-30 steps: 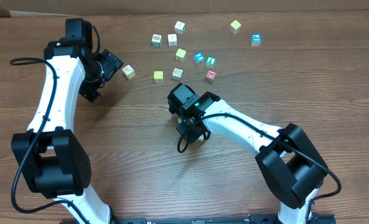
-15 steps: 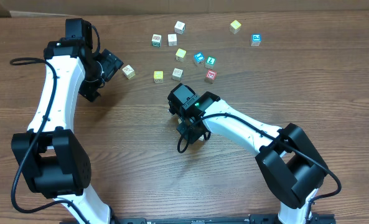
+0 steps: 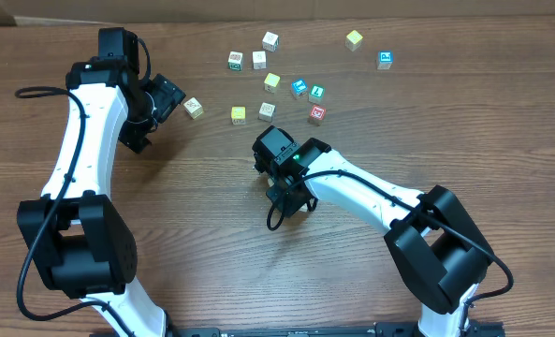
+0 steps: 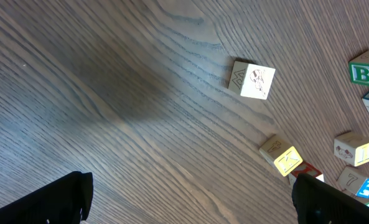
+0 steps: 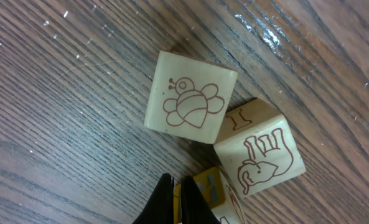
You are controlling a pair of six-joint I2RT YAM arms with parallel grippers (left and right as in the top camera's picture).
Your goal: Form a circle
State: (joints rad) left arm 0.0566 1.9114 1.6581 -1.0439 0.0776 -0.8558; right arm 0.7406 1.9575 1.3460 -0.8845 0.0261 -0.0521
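In the right wrist view, a tight clump of cream picture cubes lies on the wood: a bee cube (image 5: 190, 98), an elephant cube (image 5: 262, 155) touching it, and a yellow-faced cube (image 5: 210, 186) below them. My right gripper (image 5: 177, 186) is shut, holding nothing, with its tips against the yellow-faced cube's left edge. In the overhead view the right gripper (image 3: 284, 198) covers this clump. My left gripper (image 4: 190, 208) is open above bare wood, with one cream cube (image 4: 252, 79) ahead of it. From above, the left gripper (image 3: 169, 96) sits just left of that cube (image 3: 194, 108).
Loose cubes are scattered at the table's back: a yellow one (image 3: 238, 114), a cream one (image 3: 267, 110), blue-faced ones (image 3: 299, 88) (image 3: 385, 60), a red-faced one (image 3: 316, 114), a green-faced one (image 3: 235, 61). The right arm (image 3: 371, 192) stretches across the middle.
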